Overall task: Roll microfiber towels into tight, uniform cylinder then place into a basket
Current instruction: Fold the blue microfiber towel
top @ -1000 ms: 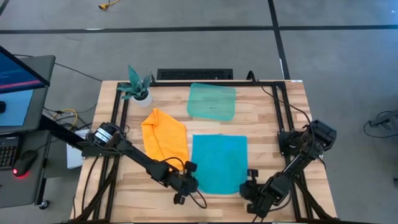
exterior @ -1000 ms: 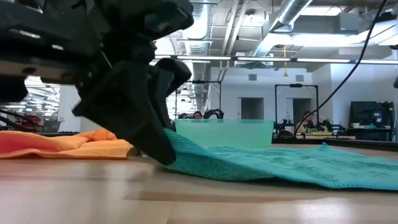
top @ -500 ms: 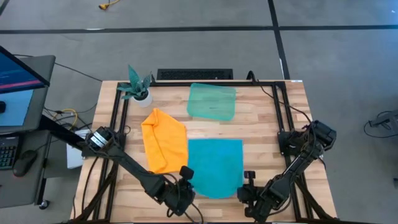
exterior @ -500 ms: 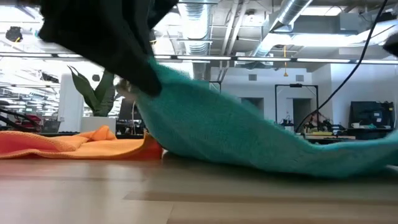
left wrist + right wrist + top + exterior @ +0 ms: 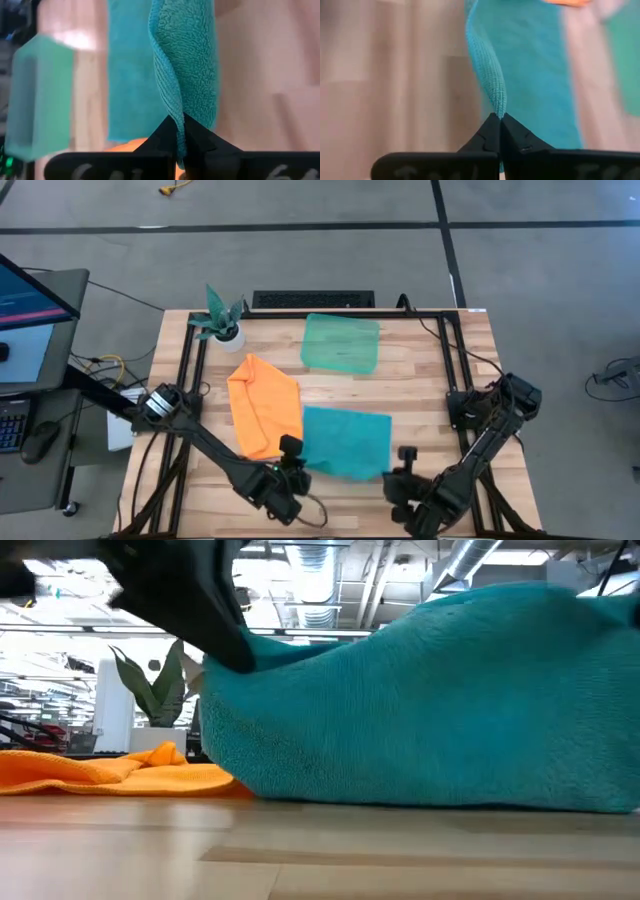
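At table front, both fingers pairs, left [image 5: 180,131] & right [image 5: 498,125], pinch looped turquoise towel [image 5: 345,442] (fuzzy).

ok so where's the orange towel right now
In the high view the orange towel lies crumpled left of centre on the table, below the potted plant, its right edge against the blue towel, which both grippers hold by its near corners.

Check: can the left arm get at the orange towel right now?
Probably not: the left gripper is shut on the blue towel, as is the right gripper. The orange towel lies close beside it, uncovered, so only the busy grip blocks it.
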`<state>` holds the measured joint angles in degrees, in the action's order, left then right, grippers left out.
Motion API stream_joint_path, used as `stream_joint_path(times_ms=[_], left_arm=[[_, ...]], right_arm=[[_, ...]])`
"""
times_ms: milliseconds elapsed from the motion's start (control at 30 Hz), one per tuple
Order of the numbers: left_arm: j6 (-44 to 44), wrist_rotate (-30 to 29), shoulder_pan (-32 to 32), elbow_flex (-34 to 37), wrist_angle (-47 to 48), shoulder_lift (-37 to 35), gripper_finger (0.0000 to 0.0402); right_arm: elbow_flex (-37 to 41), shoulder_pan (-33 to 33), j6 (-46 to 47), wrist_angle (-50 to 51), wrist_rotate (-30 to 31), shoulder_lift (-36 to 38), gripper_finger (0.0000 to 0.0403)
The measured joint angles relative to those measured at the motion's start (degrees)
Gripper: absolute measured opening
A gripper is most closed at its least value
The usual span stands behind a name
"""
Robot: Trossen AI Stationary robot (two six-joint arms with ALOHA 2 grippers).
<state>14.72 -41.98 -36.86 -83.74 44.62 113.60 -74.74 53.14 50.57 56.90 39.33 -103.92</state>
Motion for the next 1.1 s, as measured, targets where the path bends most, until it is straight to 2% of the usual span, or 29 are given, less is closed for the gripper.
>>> stream_joint_path(times_ms=[133, 200, 400, 600, 867, 1100], left_arm=[[3.5, -2.6, 3.1, 0.0, 0.6, 0.0, 0.0002], [6.2, -2.7, 4.9, 0.0, 0.6, 0.0, 0.0002], [12.8, -2.0, 10.1, 0.8, 0.9, 0.0, 0.0002], [16.3, 0.9, 13.8, 3.5, 0.9, 0.0, 0.0002], [16.9, 4.9, 14.6, 5.3, -3.4, 0.0, 0.0002], [15.3, 4.7, 14.6, 5.3, -3.5, 0.0, 0.0002]], right_arm=[[0.2, -1.9, 9.7, 9.1, 1.1, 0.0, 0.0008], [1.4, -3.3, 11.7, 9.6, 1.3, 0.0, 0.0008], [6.6, -7.9, 13.0, 8.7, 0.9, 0.0, 0.0019], [9.6, -10.7, 14.5, 8.4, -0.2, 0.0, 0.0009], [9.8, -13.5, 14.6, 6.8, -0.4, 0.0, 0.0013], [9.8, -15.0, 15.0, 7.1, 0.0, -2.7, 0.0011]])
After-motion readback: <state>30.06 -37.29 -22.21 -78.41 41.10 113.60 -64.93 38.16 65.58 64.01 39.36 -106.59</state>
